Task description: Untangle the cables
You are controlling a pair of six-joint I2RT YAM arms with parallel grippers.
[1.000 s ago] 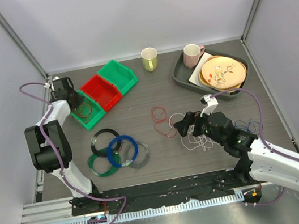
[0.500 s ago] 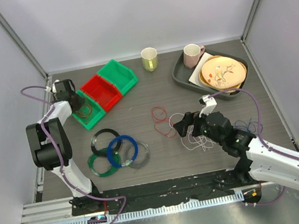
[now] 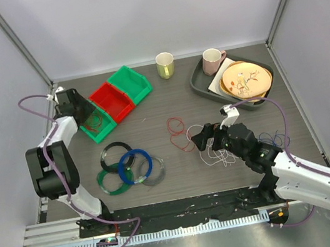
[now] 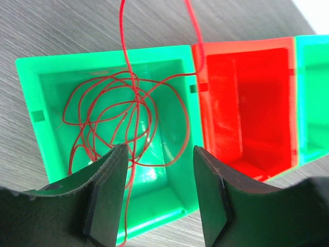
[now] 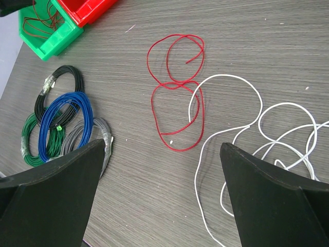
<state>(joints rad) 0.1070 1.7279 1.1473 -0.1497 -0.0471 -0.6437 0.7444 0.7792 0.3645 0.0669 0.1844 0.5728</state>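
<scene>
Nearest us, the right gripper (image 5: 164,206) hangs low over the table (image 3: 151,116) with its fingers spread wide and nothing between them. Just ahead of it lies the white cable (image 5: 241,128), a loose run of overlapping loops. One of those loops crosses the loose red cable (image 5: 177,98), which lies flat as two joined loops just left of the white one, so the two are touching. To the right of that arm we see a thin dark cable (image 3: 275,138) bunched on the table, too fine to trace. Left of centre sit four tied rings that overlap one another: a green coil (image 5: 24,144), a grey coil (image 5: 104,131), a blue coil (image 5: 74,95) and a black coil (image 5: 66,69). Farther back on the left, the left gripper (image 4: 159,152) hovers over the near green bin (image 4: 31,92) with its fingers moderately apart. A tangled red wire (image 4: 113,113) fills that bin. One strand passes close by the left finger, and we cannot tell whether it touches. Two strands run out over the bin's rim, one at the corner it shares with the red bin (image 4: 247,103). Beyond that stands a second green bin (image 3: 129,82). At the far edge are a yellow mug (image 3: 165,65) and a grey tray (image 3: 200,84) holding a pink mug (image 3: 211,60) and a patterned plate (image 3: 245,79).
</scene>
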